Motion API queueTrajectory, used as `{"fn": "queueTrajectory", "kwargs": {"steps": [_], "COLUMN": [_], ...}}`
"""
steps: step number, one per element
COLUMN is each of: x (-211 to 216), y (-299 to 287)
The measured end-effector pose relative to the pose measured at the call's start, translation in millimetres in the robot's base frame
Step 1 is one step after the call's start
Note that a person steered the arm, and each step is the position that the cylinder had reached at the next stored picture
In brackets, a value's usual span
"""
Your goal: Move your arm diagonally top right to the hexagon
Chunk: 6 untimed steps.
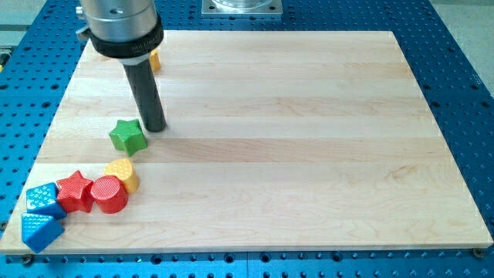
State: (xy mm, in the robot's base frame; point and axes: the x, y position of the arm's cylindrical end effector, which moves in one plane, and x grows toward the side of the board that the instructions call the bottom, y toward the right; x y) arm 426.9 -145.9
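Note:
My tip (153,127) rests on the wooden board (309,139), just to the upper right of a green star (128,137), close to touching it. A yellow-orange block (155,61) shows partly behind the rod near the view's top left; its shape is hidden by the arm. Below the star lies a yellow block (123,173), a heart, next to a red cylinder (109,194) and a red star (75,190).
Two blue blocks sit at the view's bottom left: a blue cube (43,198) and a blue triangle (40,230) at the board's corner. The arm's grey body (121,27) overhangs the top left. A perforated blue table surrounds the board.

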Motion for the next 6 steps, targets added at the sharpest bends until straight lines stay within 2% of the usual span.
{"fn": "queueTrajectory", "kwargs": {"steps": [2,3,4,5,6], "x": [48,33,-58,-155,-185], "y": [-47,-36,32,65,1]}}
